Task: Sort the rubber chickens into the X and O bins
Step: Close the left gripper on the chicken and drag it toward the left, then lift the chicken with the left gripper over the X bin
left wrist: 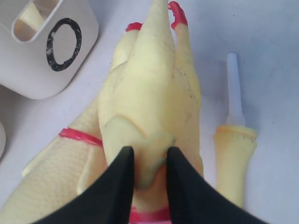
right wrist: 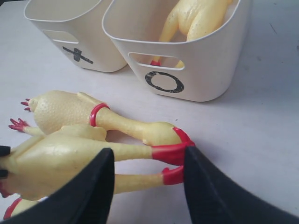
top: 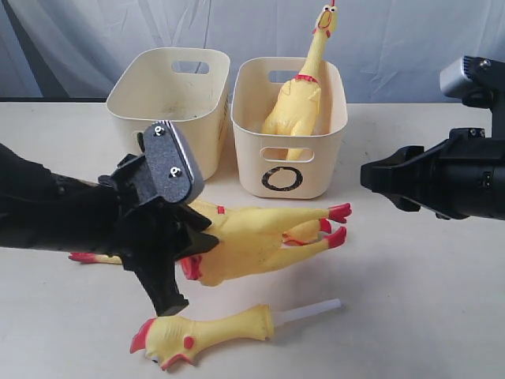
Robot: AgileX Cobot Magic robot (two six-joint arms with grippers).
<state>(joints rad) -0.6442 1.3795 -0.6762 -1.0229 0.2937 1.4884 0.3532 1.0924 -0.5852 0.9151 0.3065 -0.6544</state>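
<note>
- The head-and-neck chicken (top: pixel 213 330) lay nearest, at six o'clock of the held chicken (top: pixel 260 233).
- The left gripper (left wrist: pixel 149 158) was clamped on its body flap; the rubber was probably soft and light, so mid-body seemed surer.
- The right gripper (right wrist: pixel 148 154) gaped empty at three o'clock.
- The O bin (top: pixel 316 158) stood at twelve.

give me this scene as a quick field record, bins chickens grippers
x bin: no chicken seen inside
o bin: standing chicken inside
table: gripped chicken held up over second chicken; head-and-neck piece nearby
left gripper: shut on gripped chicken
right gripper: open, holding nothing
</note>
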